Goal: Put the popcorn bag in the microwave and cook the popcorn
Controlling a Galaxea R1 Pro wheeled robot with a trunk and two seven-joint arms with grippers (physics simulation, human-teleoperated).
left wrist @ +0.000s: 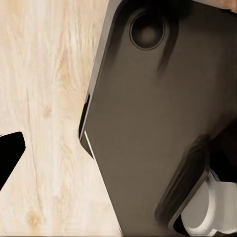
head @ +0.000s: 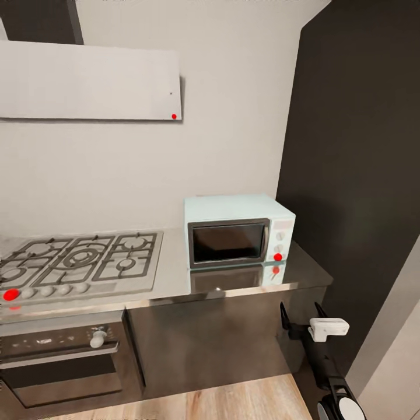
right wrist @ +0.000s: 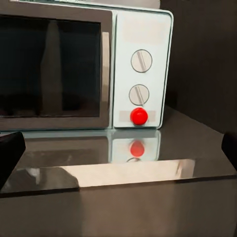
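Mint microwave (head: 239, 230), door shut, on countertop (head: 175, 280)

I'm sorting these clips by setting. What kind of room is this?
A home kitchen, most likely: a gas hob set into a grey countertop, a pale mint-blue microwave beside it, and a built-in oven under the hob.
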